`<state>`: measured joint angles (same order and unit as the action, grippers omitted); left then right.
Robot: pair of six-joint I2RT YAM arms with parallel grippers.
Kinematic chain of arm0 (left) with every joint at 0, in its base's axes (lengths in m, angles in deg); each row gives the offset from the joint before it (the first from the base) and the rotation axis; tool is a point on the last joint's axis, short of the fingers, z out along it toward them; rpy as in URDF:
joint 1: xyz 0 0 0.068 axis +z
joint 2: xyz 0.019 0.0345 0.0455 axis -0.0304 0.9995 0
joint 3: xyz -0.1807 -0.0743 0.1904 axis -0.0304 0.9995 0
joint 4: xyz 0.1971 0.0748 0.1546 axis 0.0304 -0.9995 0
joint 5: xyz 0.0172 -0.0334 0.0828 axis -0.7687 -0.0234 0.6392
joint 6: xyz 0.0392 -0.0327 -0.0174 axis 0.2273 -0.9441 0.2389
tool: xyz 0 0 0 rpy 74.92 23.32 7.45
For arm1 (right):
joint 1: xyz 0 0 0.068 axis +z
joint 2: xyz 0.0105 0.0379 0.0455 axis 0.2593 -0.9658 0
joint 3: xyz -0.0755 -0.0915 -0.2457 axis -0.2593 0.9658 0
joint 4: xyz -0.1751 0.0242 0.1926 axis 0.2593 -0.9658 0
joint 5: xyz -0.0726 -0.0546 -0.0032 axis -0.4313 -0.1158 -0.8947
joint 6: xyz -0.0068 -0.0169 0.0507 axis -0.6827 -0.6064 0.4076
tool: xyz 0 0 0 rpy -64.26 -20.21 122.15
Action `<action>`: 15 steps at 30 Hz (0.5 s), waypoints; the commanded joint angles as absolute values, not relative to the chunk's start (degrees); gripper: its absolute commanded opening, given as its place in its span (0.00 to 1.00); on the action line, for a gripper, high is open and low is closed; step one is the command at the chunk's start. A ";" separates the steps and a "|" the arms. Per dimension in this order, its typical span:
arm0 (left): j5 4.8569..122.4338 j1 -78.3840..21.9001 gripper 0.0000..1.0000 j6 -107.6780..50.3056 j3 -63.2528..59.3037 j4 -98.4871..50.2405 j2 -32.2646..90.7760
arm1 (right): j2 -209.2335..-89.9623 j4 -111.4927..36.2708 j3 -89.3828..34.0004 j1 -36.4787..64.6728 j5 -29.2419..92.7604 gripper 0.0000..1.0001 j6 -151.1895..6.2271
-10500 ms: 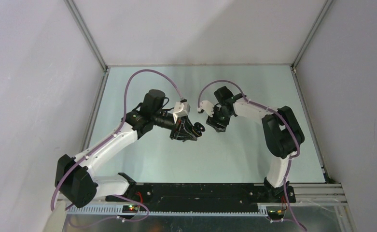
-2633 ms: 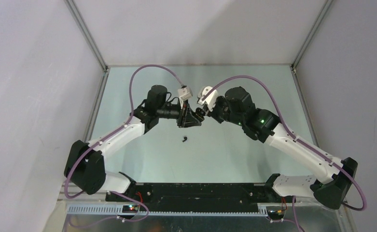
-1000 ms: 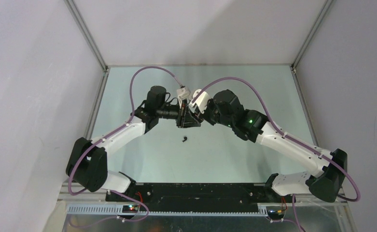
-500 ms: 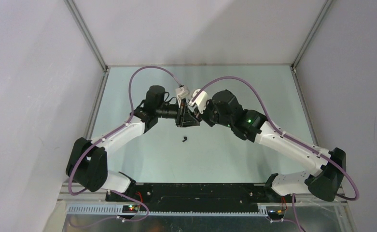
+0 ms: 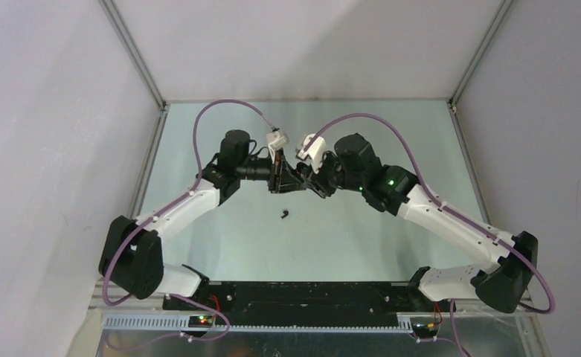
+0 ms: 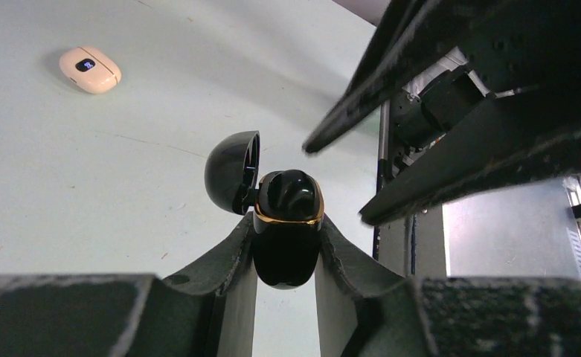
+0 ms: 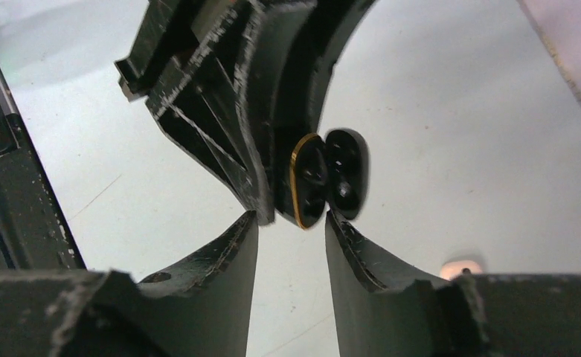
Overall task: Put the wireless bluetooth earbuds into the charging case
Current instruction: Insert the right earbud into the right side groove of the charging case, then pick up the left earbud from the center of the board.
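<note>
My left gripper (image 6: 287,223) is shut on the body of a glossy black charging case (image 6: 288,238) with a gold rim, held above the table. Its lid (image 6: 231,171) hangs open to the left. In the right wrist view the case (image 7: 309,178) shows dark wells, and I cannot tell whether they are filled. My right gripper (image 7: 291,219) is open and empty, its tips just short of the case. In the top view the two grippers, left (image 5: 286,178) and right (image 5: 311,184), meet at mid-table. One tiny black earbud (image 5: 284,215) lies on the table below them. No other earbuds show.
A cream-white oval piece with a small dark window (image 6: 88,68) lies on the table beyond the case, and it also shows in the right wrist view (image 7: 462,265). The grey walls and frame posts (image 5: 135,56) close in the table at the back and sides.
My right gripper has drawn back a little to the right, away from the case. My left gripper still holds the case. The black earbud on the table has not moved.
</note>
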<state>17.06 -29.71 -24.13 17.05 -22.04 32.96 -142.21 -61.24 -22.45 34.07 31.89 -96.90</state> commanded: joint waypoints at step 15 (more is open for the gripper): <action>16.26 -16.93 0.00 -3.25 10.80 -42.55 21.02 | -146.95 -64.76 -31.33 15.55 54.38 0.99 -102.50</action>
<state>17.19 -19.30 -12.90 15.02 -34.06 24.17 -141.27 -66.62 -30.18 20.74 42.99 -109.38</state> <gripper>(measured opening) 0.326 0.991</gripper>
